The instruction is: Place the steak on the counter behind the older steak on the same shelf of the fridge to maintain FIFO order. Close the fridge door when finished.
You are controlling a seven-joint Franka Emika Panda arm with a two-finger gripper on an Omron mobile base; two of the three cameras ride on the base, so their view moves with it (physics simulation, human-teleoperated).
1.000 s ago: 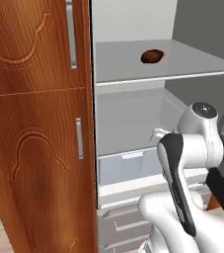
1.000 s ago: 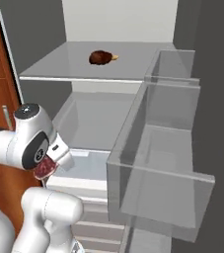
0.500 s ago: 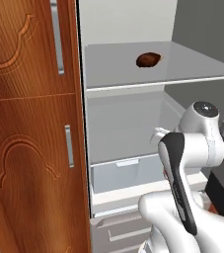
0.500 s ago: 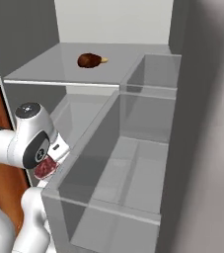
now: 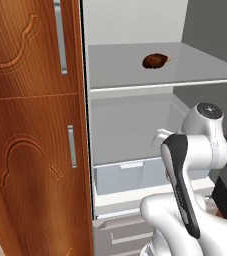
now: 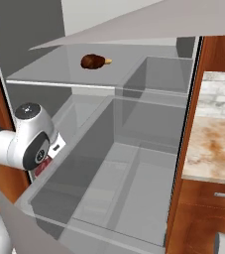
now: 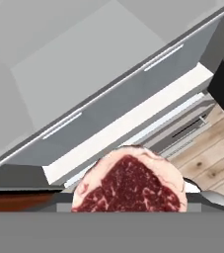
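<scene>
In the hand view, the claw is closed on the steak (image 7: 129, 185), a bright red slab with white fat marbling that covers the fingertips, so the exact width of the grip cannot be read. Beyond it, tilted with the hand, run a pale ledge, the grey fronts of the drawers (image 7: 133, 94) and a patch of wooden floor (image 7: 217, 153). From the base cameras, the white arm (image 5: 195, 165) is folded low in front of the open fridge (image 5: 135, 100), with the hand well below the shelf (image 5: 160, 82). The older steak (image 5: 155, 60), dark brown-red, lies on that shelf toward its middle, with bare shelf behind it. The likely trouble is the lift: raising the hand close to the fridge could knock the shelf's front edge, and reaching to the back could nudge the older steak or drop the new one in front of it, breaking the order. The fridge door (image 6: 134, 188) stands open close beside the arm and could be clipped. The counter (image 6: 215, 141) lies to the right, with a brown wooden cabinet (image 5: 30, 140) to the left. No brand, label or writing is legible anywhere.
</scene>
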